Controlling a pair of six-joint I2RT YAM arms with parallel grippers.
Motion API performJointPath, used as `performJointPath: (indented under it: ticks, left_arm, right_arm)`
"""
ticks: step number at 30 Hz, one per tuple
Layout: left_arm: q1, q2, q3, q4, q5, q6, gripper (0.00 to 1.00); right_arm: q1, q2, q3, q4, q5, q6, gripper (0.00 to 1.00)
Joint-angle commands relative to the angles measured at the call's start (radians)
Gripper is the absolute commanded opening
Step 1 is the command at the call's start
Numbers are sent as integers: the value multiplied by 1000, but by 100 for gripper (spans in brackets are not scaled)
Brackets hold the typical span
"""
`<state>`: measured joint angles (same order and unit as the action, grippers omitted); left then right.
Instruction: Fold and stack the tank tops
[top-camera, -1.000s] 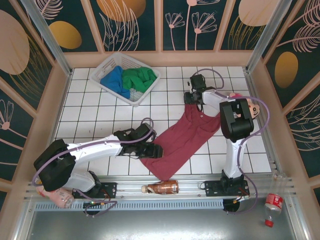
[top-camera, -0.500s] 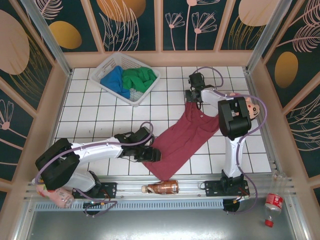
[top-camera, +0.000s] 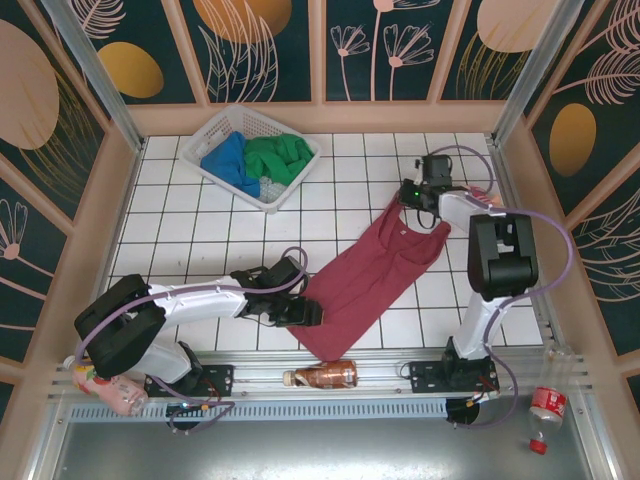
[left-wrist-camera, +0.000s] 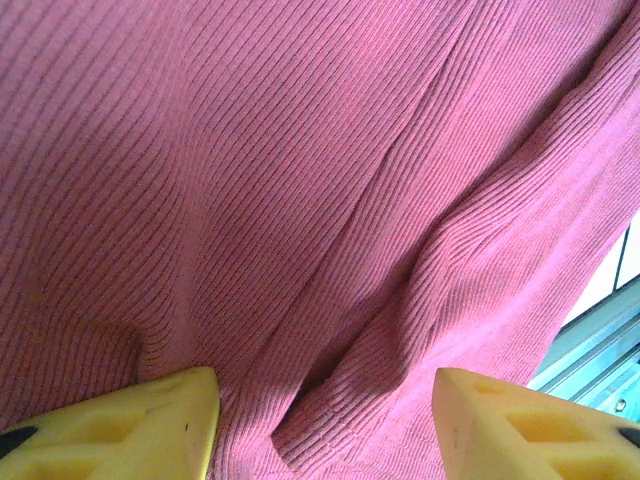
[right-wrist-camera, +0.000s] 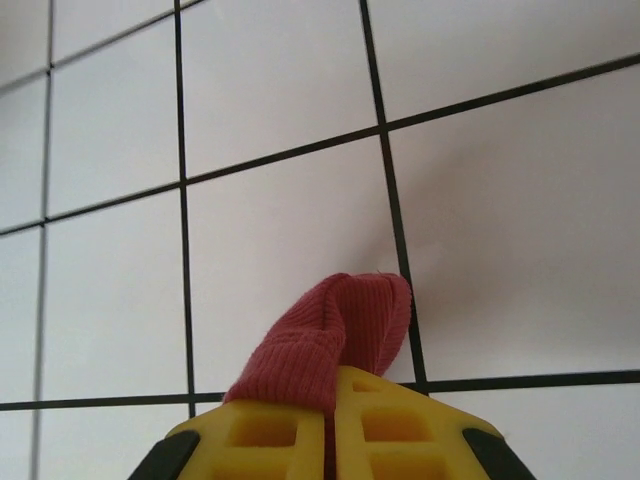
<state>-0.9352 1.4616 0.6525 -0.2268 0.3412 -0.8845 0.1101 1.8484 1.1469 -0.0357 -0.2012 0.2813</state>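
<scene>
The table is a glossy white tile grid with dark grout lines. The top camera takes in the whole grid, while the right wrist camera sees a few squares close up.

The maroon tank top lies on the table right of centre. It is spread diagonally, with its straps toward the far right and its hem toward the near middle. From above it looks like a long, creased strip. The left wrist camera shows fine ribbed knit with a long soft crease and a doubled fold along one side.

At the far left of the table stands a white plastic lattice basket, rectangular and turned at an angle. The blue tank top and the green tank top are crumpled side by side inside it.

The left gripper sits at the near left edge of the maroon cloth. In its own camera the left gripper has its yellow fingers spread wide over the ribbing. I cannot tell whether the fingers press into the fabric.

The right gripper is at the far end of the garment. Up close, the right gripper is pinched tight on a shoulder strap, which bulges out above the yellow fingers as a rounded loop.

A brown bottle lies on its side just beyond the hem, at the near rail.
</scene>
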Motion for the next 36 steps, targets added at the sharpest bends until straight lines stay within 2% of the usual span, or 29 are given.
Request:
performJointPath:
  ticks: [1, 4, 10, 14, 21, 28, 36]
  left_arm:
    - [-4, 34, -21, -6, 25, 19, 60]
    - [-4, 41, -19, -6, 28, 19, 59]
    - [-4, 43, -29, -3, 39, 21, 59]
    - [-5, 43, -25, -6, 38, 22, 59]
    - [-4, 46, -11, -39, 36, 38, 59]
    - [-5, 20, 98, -131, 36, 56, 60]
    - [-4, 1, 219, -258, 37, 92, 62]
  right_arm:
    - [-29, -16, -65, 136, -169, 89, 9]
    - [-60, 2, -112, 202, -226, 122, 9]
    - [-90, 59, -113, 178, -238, 121, 13]
    - [-97, 77, -100, 106, -188, 114, 14]
    - [-116, 77, -75, -13, -118, 78, 22]
    - [-119, -8, -21, -152, -101, 7, 38]
    - [-131, -156, -35, -308, -79, -42, 40]
